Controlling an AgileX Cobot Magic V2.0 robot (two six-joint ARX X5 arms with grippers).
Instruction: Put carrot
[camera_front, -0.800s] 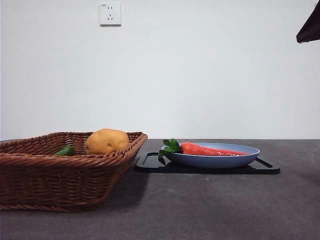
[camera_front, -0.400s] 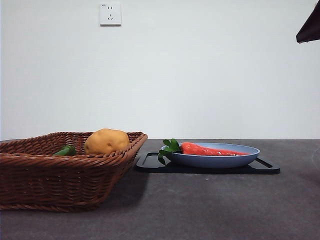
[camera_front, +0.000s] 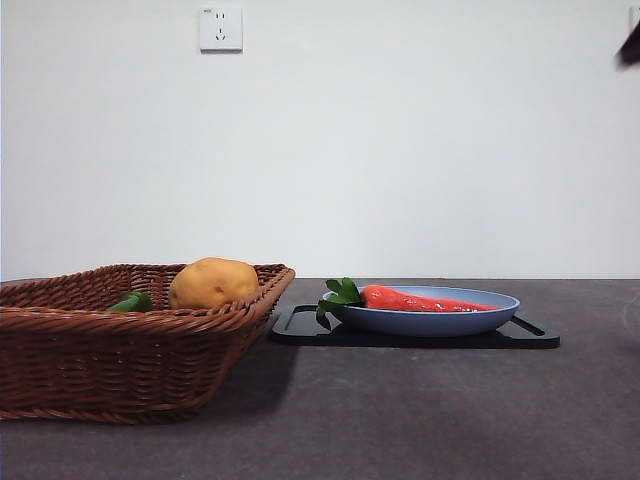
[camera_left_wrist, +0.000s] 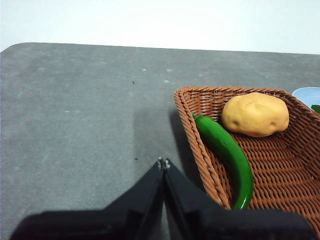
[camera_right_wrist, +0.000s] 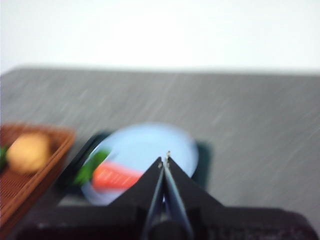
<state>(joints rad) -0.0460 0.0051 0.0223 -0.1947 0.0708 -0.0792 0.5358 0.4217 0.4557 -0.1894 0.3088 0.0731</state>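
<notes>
The carrot (camera_front: 425, 299) is lying on its side in a blue plate (camera_front: 430, 320), its green leaves hanging over the plate's rim on the basket side. The plate is sitting on a black tray (camera_front: 300, 328), which is resting on the grey surface (camera_front: 400, 420).

Just beside the tray, a brown wicker basket (camera_front: 120, 360) is standing on the surface. A potato (camera_front: 212, 283) is lying in it, and a long green vegetable (camera_left_wrist: 227, 155) is leaning along the basket's wall, near the potato.

The left pincer (camera_left_wrist: 163, 163) is hovering over the bare surface just outside the basket, its jaws pressed together and gripping nothing.

The right pincer (camera_right_wrist: 165, 159) is hanging above the plate, well clear of the carrot; its picture is blurred, yet the jaw tips are showing closed against each other with nothing between them. In the front view only a dark tip of an arm (camera_front: 630, 45) is showing at the top corner on the plate's side. A white wall socket (camera_front: 221, 28) is sitting high on the wall behind.
</notes>
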